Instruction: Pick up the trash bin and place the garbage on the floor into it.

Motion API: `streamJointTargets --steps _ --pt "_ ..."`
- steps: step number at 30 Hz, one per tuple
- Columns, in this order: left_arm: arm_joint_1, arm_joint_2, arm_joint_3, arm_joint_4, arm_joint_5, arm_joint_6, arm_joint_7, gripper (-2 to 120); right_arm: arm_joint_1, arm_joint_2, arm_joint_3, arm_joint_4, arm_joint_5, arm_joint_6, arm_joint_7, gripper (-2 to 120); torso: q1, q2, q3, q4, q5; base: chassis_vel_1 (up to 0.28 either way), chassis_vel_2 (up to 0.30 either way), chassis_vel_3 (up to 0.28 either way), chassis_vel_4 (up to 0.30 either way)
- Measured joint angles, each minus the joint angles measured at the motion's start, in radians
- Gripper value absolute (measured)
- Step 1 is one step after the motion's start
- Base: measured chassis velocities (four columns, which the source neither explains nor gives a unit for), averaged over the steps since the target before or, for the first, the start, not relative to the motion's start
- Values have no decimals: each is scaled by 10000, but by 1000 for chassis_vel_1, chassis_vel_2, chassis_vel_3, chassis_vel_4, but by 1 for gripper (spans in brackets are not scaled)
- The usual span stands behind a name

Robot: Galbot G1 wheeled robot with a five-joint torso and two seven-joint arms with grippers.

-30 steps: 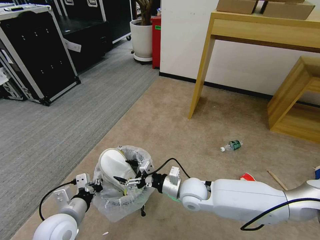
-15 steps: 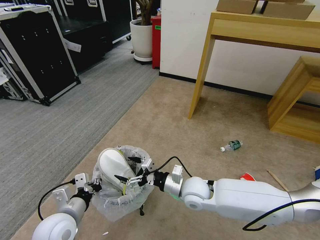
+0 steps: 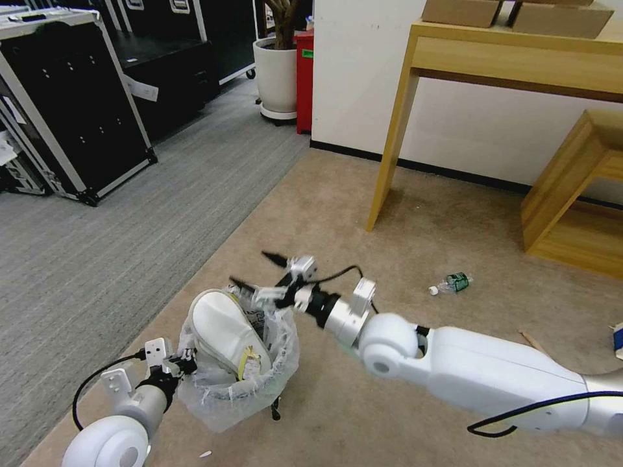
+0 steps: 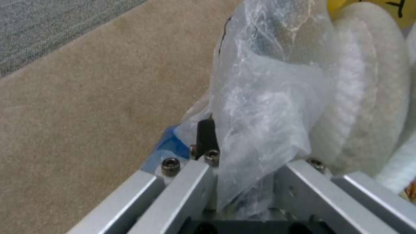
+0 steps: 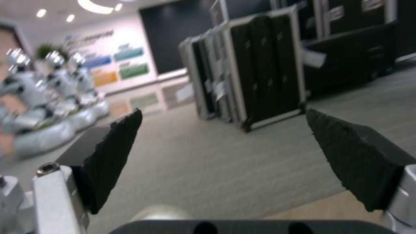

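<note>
I held the small round trash bin, lined with a crinkled clear plastic bag, by its near rim with my left gripper. In the left wrist view the jaws stood clamped together on a fold of the clear liner at that rim. The bin sat low at my left over the beige-tan short-pile carpet, with white and yellow rubbish already inside.

My right gripper hung above the bin's far rim, empty, its black pads spread wide apart with nothing between them.

The nearest item I judged still to be collected was the clear bottle with the green label. It lay on its side on the carpet, well apart from the bin and off to my right, its white cap end pointing back toward the bin and its long axis running roughly across my view. The right arm was plainly the nearer one to it, and the left was committed to the bin. A thin wooden stick lay farther right, beside the right forearm.

Against the frame a second earlier, the right gripper had risen out of the bin's mouth, where its open fingers had been down among the contents, and now stood clear above the rim. The bin, the left gripper and the bottle had not shifted.
</note>
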Motion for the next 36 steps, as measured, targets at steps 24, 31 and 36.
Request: streamJointTargets --steps 24,31,36 --pt "237 -3 -148 -257 150 -87 40 1 -3217 -1065 5803 221 -315 -1068 1845 100 0 0 0 0 1 0 0 0 0" --pt "286 -97 -142 -264 282 -114 109 1 -3859 -1154 6657 209 -589 -1106 2096 100 0 0 0 0 1 0 0 0 0" --pt "334 -201 -271 -328 352 -147 141 1 -4256 -1059 7292 123 -1024 -1141 2392 100 0 0 -1 1 0 0 0 0 0"
